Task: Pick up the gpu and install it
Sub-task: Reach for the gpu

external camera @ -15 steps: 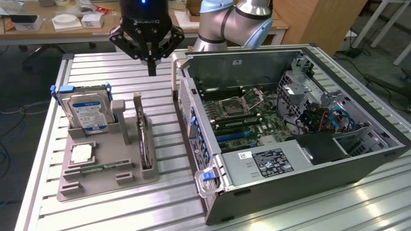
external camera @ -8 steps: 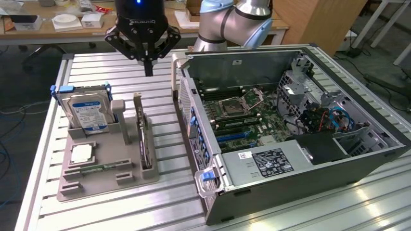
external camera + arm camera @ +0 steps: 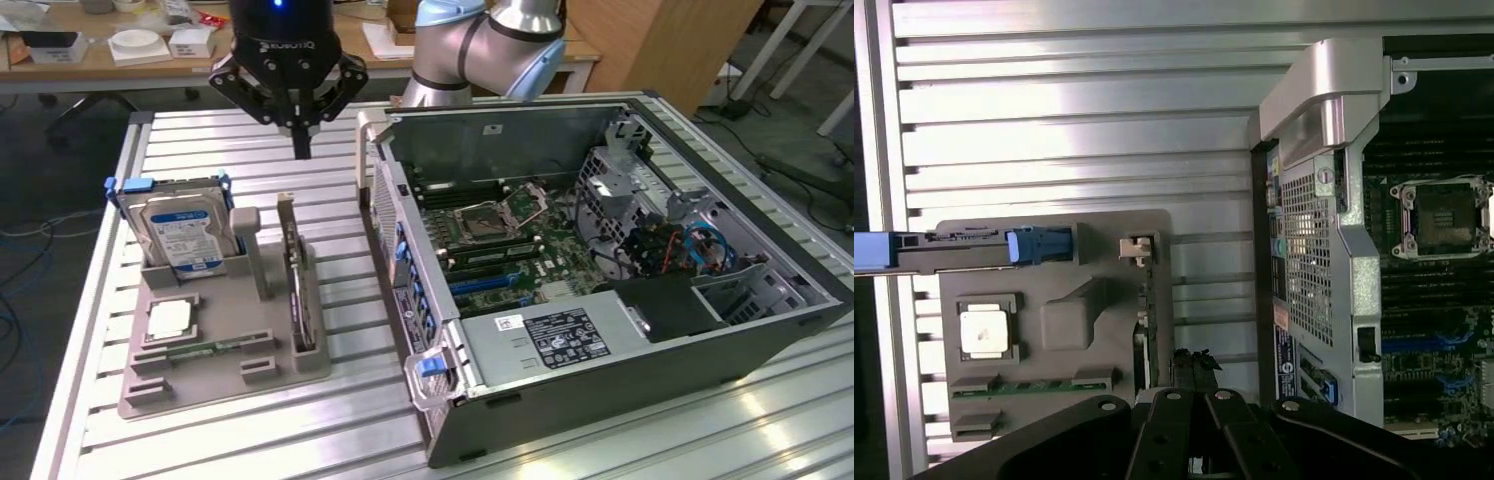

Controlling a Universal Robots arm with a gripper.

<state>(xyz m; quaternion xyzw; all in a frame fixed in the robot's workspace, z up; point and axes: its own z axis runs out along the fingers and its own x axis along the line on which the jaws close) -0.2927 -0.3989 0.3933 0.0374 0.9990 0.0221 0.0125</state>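
Black gripper [image 3: 302, 150] hangs above the grey plastic parts tray [image 3: 200, 388], fingers pinched together, holding nothing. Thin dark gpu card with a silvery end bracket [image 3: 296, 285] stands on edge along the tray's far side from the hard drive. I want the fingers square across its thin top edge. I think I'm slightly off its line.
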